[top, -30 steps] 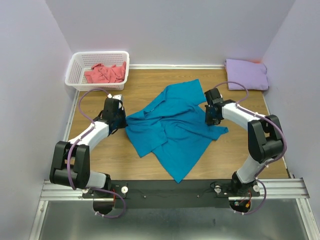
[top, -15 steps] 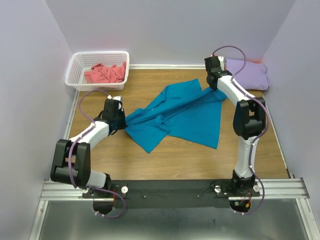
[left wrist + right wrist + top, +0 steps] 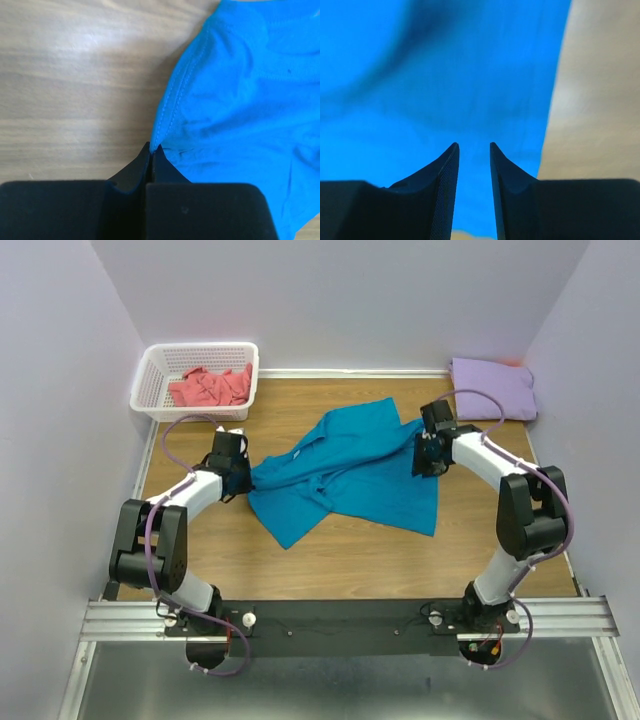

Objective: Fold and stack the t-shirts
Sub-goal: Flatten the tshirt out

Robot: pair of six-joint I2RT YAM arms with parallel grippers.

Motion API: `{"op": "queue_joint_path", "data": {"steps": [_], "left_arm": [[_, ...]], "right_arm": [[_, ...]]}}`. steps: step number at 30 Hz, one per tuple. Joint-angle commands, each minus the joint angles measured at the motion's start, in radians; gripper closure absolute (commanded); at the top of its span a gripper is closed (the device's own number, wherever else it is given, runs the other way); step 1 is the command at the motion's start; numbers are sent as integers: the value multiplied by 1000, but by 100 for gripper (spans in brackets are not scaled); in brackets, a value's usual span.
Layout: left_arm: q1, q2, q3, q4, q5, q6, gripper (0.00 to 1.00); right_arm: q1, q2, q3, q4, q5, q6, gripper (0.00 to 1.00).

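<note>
The teal-blue t-shirt lies rumpled and partly spread in the middle of the table. My left gripper is shut on its left hem edge, low at the table. My right gripper is open and empty, held just above the shirt's right side. The pale lavender t-shirt lies folded at the back right corner. The coral-pink t-shirt lies crumpled inside the basket.
A white lattice basket stands at the back left against the wall. Bare wooden table shows in front of the shirt and to its right. Walls close in on three sides.
My right gripper carried the shirt's right part up and back, spreading it out, then let go and came back down over the shirt. My left gripper kept its hold and barely moved.
</note>
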State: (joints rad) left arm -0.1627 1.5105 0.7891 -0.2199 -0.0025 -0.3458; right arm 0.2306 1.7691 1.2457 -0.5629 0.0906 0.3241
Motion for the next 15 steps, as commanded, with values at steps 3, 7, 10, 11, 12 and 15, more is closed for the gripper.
{"op": "queue_joint_path", "data": {"steps": [3,7,10,11,12,15], "left_arm": [[9,46,84,-29,-108,-1,100],[9,80,122,-45,-143,1,100],[9,103,140,-50,-168,5,100],[9,105,147,-52,-181,8,100],[9,105,150,-52,-186,7,100],[9,102,159,-55,-205,8,100]], "right_arm": [[7,-83,-176,8,-97,86,61],[-20,-79,-232,-12,-9,105,60],[-63,-73,-265,-48,24,125,57],[-77,-74,-272,-60,24,127,57],[-92,-77,-278,-64,29,127,57],[-163,-79,-282,-92,50,132,53]]}}
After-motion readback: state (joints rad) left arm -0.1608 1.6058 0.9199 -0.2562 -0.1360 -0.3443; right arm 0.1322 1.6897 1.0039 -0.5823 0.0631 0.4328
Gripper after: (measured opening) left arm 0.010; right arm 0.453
